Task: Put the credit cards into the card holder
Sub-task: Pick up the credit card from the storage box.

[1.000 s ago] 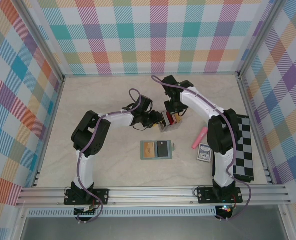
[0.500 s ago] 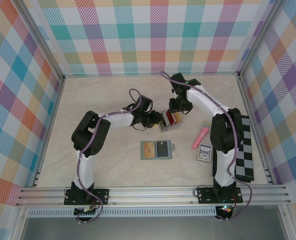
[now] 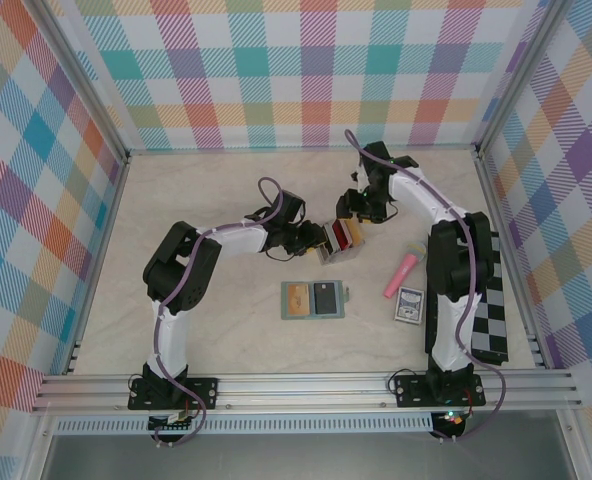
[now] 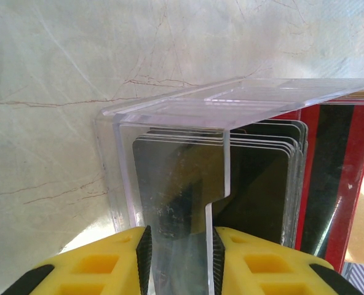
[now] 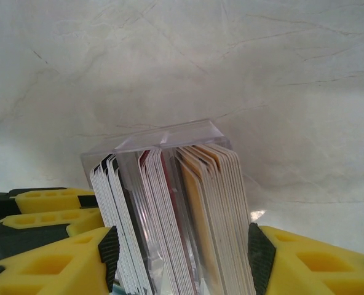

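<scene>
Cards (image 5: pixel 188 215) stand packed upright in the clear rack (image 3: pixel 338 240) on the bench (image 3: pixel 196 200), and we spot red and tan among them. The left gripper (image 4: pixel 179 261) is clamped on the rack's wall from 9 o'clock. The right gripper (image 5: pixel 183 246), jaws apart, hangs at the rack's 1 o'clock. The holder (image 3: pixel 313 314) lies open at the rack's 6 o'clock with two cards inside.

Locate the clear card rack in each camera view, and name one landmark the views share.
Top external: clear card rack, mid-table, just beyond the open card holder.
Left wrist: centre, running to the right edge.
Right wrist: lower centre, packed with cards.
Shared landmark: the marbled tabletop.
</scene>
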